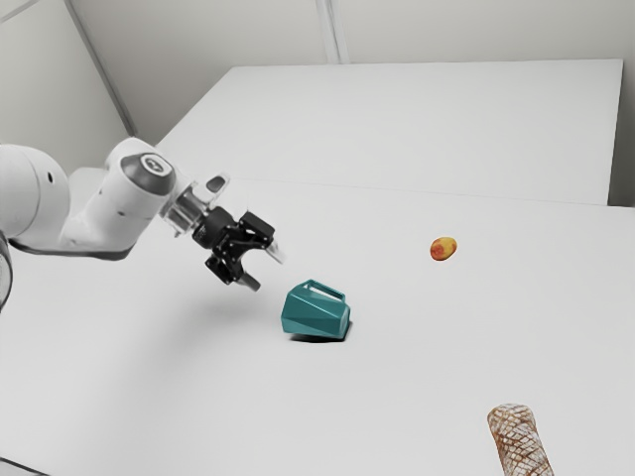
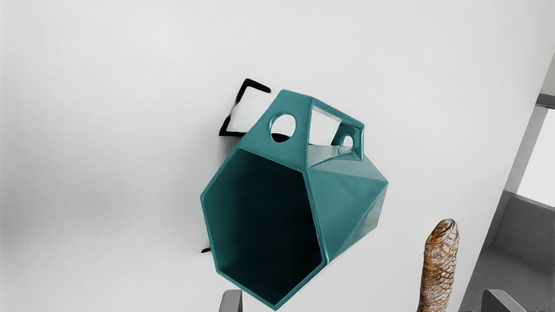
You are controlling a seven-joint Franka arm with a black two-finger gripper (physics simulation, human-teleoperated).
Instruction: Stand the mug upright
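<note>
nearest the wrist camera are the two fingertips of the gripper (image 1: 265, 270), spread wide, with nothing pinched between them. in the exterior view the gripper hangs above the table (image 1: 417, 377), tilted down toward the exterior view's right, close to the teal mug (image 1: 316, 315) but apart from it. the mug lies on its side on the table, its handle (image 1: 325, 289) uppermost. its dark, angular mouth (image 2: 264, 229) opens toward the wrist camera, and its rim sits near one of the fingertips in that view.

a long brown-and-white object with a scaly pattern (image 1: 520, 441) lies well apart from the mug, nearer the exterior camera and toward the exterior view's right. a small red-and-yellow fruit (image 1: 444, 249) rests on the table, farther from the exterior camera than the mug and also to the exterior view's right of it.
</note>
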